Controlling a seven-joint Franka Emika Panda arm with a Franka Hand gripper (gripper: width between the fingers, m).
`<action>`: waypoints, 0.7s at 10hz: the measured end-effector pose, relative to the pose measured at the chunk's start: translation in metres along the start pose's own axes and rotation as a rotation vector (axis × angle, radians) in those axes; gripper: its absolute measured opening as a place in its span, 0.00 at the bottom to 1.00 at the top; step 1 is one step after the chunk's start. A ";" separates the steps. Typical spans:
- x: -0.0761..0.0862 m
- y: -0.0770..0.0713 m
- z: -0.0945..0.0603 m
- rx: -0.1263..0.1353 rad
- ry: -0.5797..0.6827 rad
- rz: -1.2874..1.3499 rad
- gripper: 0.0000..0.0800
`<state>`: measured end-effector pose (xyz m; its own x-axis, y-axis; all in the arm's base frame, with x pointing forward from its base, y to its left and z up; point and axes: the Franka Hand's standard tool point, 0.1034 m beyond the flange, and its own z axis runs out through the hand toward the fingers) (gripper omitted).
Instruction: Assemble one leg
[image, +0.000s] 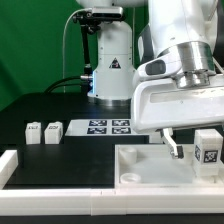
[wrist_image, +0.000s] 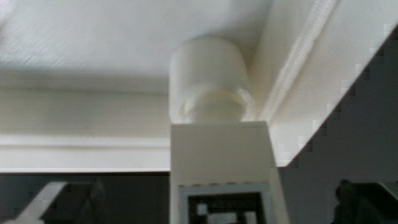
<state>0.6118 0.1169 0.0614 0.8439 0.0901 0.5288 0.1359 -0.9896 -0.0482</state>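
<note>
One leg (image: 207, 150), a stubby white block with a black-and-white tag, stands upright over the right part of the large white panel (image: 140, 165). My gripper (image: 198, 153) straddles it. In the wrist view the leg (wrist_image: 222, 150) is centred, with its round end (wrist_image: 214, 85) pointing at the panel (wrist_image: 89, 60) near a raised rim. The dark fingers (wrist_image: 365, 200) stand off both of the leg's sides with a gap, so the gripper (wrist_image: 210, 205) is open. I cannot tell whether the round end sits in a hole. Two more legs (image: 33, 132) (image: 52, 131) stand at the exterior view's left.
The marker board (image: 108, 127) lies behind the panel at the middle. A white raised bracket (image: 10, 165) sits at the front left. The arm's base (image: 110, 60) stands at the back, with cables beside it.
</note>
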 end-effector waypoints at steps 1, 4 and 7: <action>0.001 -0.001 0.000 0.003 -0.027 0.000 0.81; 0.005 -0.002 -0.007 0.016 -0.214 0.032 0.81; 0.013 -0.004 -0.013 0.041 -0.480 0.047 0.81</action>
<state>0.6153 0.1203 0.0794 0.9925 0.0966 0.0745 0.1040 -0.9894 -0.1016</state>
